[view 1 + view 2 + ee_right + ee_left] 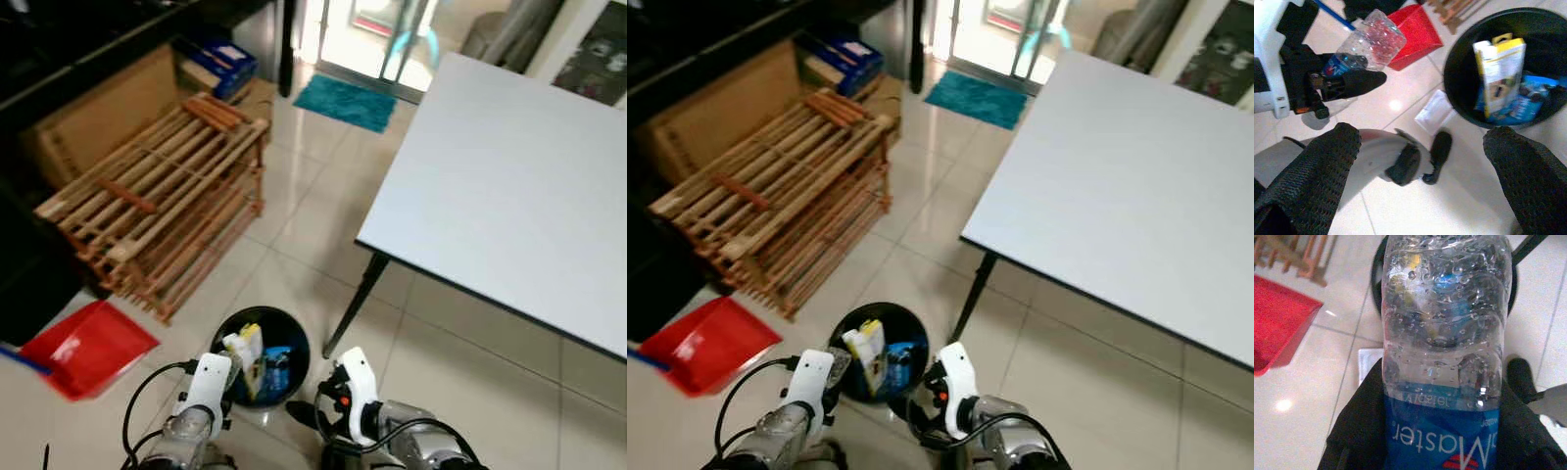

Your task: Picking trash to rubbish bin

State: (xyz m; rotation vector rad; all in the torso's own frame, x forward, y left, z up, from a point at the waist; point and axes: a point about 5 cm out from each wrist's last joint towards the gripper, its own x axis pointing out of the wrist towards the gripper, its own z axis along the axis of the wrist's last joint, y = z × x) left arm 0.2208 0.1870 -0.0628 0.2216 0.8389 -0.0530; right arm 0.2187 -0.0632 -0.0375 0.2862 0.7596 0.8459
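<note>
My left gripper [1442,379] is shut on a clear plastic water bottle [1444,323] with a blue label, wet inside. In the right wrist view the same bottle [1371,39] is held low above the tiles, beside the black round rubbish bin [1459,105]. The bin [294,333] stands on the floor just ahead of both arms and holds a yellow-and-white carton [245,357] and a blue wrapper [279,362]. My right gripper [1422,134] is open with nothing between its fingers, low near the bin. A flat white packet [1435,110] lies on the floor against the bin.
A wooden slatted rack [157,206] stands to the left, and a red dustpan [88,348] lies near it. A white table [509,176] with a black leg [358,294] is to the right. A teal mat [345,101] lies by the far door.
</note>
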